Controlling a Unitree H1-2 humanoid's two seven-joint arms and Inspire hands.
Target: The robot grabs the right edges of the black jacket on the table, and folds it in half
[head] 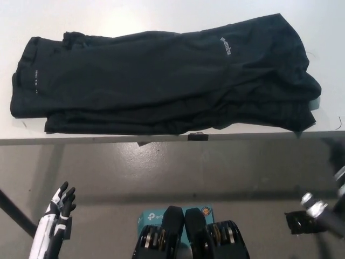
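From the head view, the black jacket (161, 81) lies spread on the white tabletop (161, 16), small white lettering near its upper right unreadable. The left hand (60, 208) hangs low, fingers apart, holding nothing. The right hand (318, 213) is blurred; cannot tell its state.

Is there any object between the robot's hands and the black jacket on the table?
Nothing visible. The black jacket lies alone on the white table. The left hand and the right arm are low, below the table's near edge, with a blue box between the two.
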